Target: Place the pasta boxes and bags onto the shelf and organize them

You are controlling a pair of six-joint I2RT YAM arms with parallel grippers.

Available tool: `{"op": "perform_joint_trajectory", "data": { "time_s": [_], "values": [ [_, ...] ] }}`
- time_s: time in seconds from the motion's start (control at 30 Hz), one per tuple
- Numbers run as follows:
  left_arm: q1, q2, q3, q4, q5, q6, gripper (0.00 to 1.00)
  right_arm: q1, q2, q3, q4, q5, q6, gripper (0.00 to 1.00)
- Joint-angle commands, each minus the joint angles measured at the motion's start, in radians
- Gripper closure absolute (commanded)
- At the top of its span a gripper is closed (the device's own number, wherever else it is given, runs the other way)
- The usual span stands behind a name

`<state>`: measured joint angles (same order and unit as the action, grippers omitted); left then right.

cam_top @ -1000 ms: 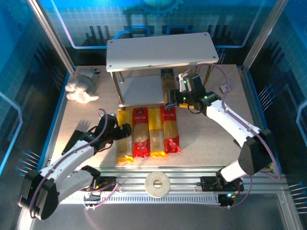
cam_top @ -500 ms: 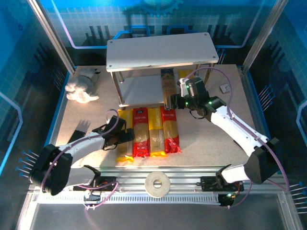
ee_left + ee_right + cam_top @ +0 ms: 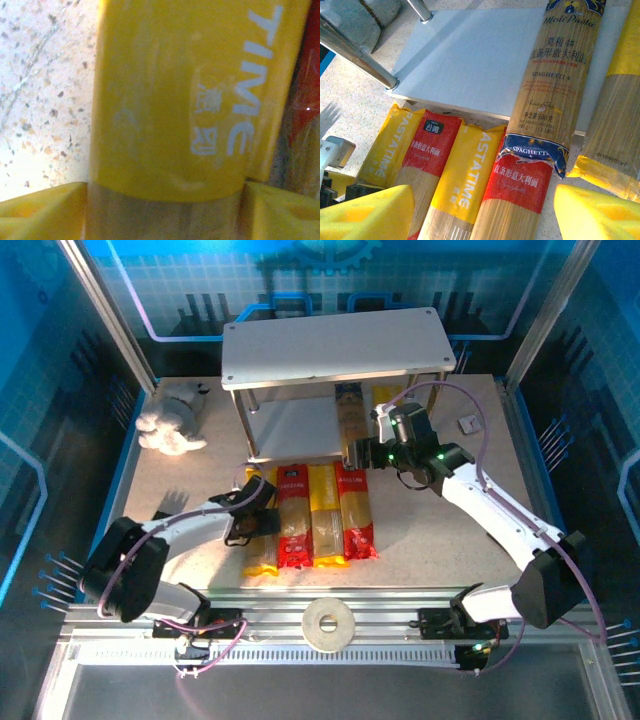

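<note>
Bearing everything, the worktop (image 3: pixel 430 530): pale and speckled. I see four packs lying on it in a row just in front of the shelf.
Shelf (image 3: pixel 335 345): two grey boards on shiny legs at the far side. Its lower board (image 3: pixel 470 60) carries two packs.
Packs on the lower board: the clear pack (image 3: pixel 555 85) lies lengthwise, and its dark blue end overhangs the front edge above the right red pack (image 3: pixel 515 200). The shelf yellow pack (image 3: pixel 615 100) lies just beside it on the right.
Row on the worktop: left to right, the leftmost yellow pack (image 3: pixel 262 550), the left red pack (image 3: pixel 293 525), the middle yellow pack (image 3: pixel 323 520), then the right red pack, side by side and touching.
Left fingers (image 3: pixel 40 210): spread wide astride the leftmost yellow pack, low over it and not closed on it.
Right fingers (image 3: pixel 365 215): spread wide and holding nothing, above the row's far ends by the lower board's front edge.
Tape roll (image 3: pixel 329 622): white, on the near rail between the arm bases.
</note>
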<state>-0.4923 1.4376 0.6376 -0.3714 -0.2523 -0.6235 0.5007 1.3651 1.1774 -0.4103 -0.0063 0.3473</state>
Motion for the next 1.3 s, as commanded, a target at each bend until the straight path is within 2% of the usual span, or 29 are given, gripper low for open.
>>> {"op": "perform_joint_trajectory", "data": {
  "time_s": [0.0,0.13,0.23,0.3,0.37,0.43,0.47,0.83,1.0,1.1,1.27],
  "values": [
    [-0.019,0.099,-0.035,0.110,0.131,0.016,0.39,-0.013,-0.026,-0.012,0.000,-0.014,0.001,0.26],
    [-0.020,0.072,-0.025,0.077,0.153,0.021,0.46,-0.019,-0.034,-0.015,0.002,-0.015,0.000,0.26],
    [-0.022,0.006,-0.027,0.040,0.161,0.025,0.47,-0.020,-0.037,-0.018,0.006,-0.021,0.003,0.26],
    [-0.023,-0.061,-0.029,0.007,0.166,0.029,0.52,-0.019,-0.038,-0.020,0.010,-0.022,0.005,0.26],
    [-0.023,-0.133,-0.027,-0.035,0.169,0.032,0.64,-0.020,-0.040,-0.024,0.014,-0.022,0.009,0.26],
    [-0.023,-0.206,-0.023,-0.079,0.162,0.034,0.85,-0.021,-0.044,-0.030,0.023,-0.020,0.012,0.26],
    [-0.023,-0.242,-0.020,-0.100,0.158,0.035,0.91,-0.022,-0.046,-0.033,0.026,-0.017,0.014,0.26],
    [-0.022,-0.436,0.138,-0.283,0.166,0.069,0.88,-0.023,-0.062,-0.038,0.026,-0.020,0.017,0.26],
    [0.000,-0.414,0.208,-0.187,0.174,0.101,0.86,-0.021,-0.072,-0.026,0.014,-0.026,0.015,0.26],
    [0.022,-0.360,0.245,-0.106,0.194,0.118,0.86,-0.020,-0.079,-0.019,-0.001,-0.034,0.013,0.26],
    [0.061,-0.227,0.311,0.038,0.165,0.152,0.87,-0.016,-0.106,-0.021,-0.020,-0.038,0.010,0.26]
  ]
}}
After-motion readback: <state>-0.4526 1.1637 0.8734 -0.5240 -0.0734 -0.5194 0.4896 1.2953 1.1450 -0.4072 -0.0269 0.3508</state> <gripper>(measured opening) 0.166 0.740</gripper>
